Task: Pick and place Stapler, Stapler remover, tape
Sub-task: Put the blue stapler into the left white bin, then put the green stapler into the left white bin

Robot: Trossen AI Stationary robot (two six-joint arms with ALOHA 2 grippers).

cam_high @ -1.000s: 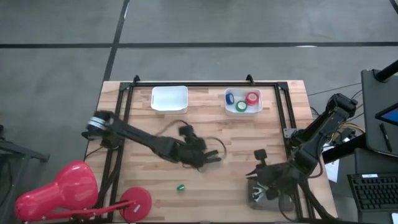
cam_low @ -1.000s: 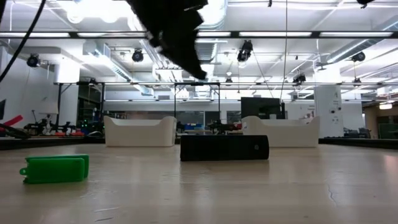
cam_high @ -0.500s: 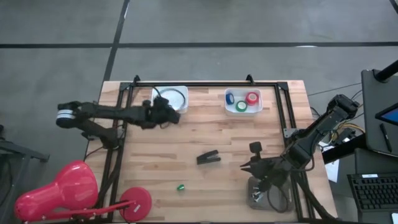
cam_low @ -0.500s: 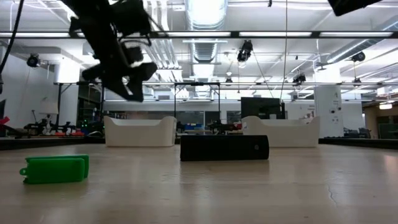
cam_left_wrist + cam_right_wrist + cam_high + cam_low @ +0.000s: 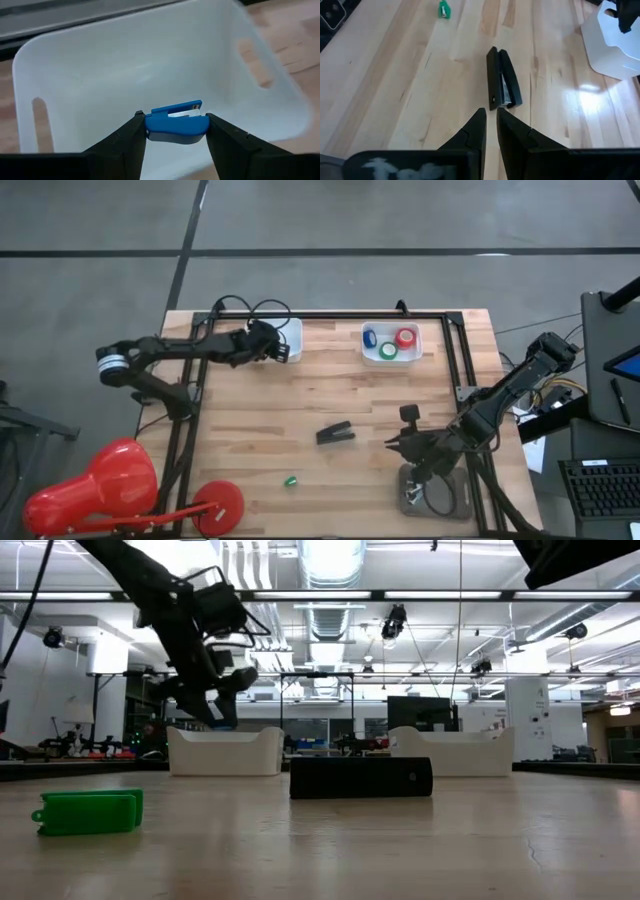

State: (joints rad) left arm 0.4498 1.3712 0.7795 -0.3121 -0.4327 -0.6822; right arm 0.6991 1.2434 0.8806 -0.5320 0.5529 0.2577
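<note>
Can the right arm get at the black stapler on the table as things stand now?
Probably yes. The stapler lies alone on bare wood, and the right gripper, shut and empty, sits close beside it with nothing between. The left gripper is away over the white bin.

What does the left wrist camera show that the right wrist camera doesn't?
Only the left wrist view shows a small blue object gripped in the left hand, above the inside of the white bin. Only the right wrist view shows the black stapler and a small green item lying on the wooden table, beyond the shut right hand. Both show a white bin and table wood.
</note>
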